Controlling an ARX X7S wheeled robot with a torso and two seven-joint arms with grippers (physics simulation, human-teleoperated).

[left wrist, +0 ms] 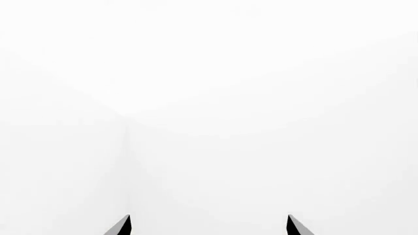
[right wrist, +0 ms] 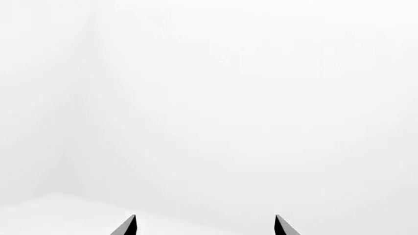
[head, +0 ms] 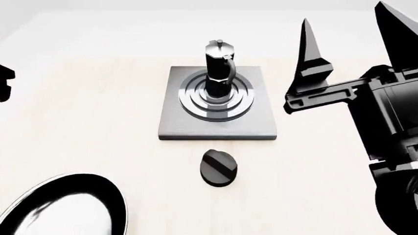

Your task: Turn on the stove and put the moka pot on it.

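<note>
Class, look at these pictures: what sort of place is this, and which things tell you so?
Probably a simulated kitchen worktop: a flat grey metal stove plate carrying a faceted black moka pot, a round black knob, and a black frying pan on a pale table.

1. The moka pot (head: 219, 68) stands on my stove (head: 179, 120).
2. The knob (head: 219, 168) lies just before the stove.
3. The pan (head: 65, 208) sits before the stove, leftward.
</note>
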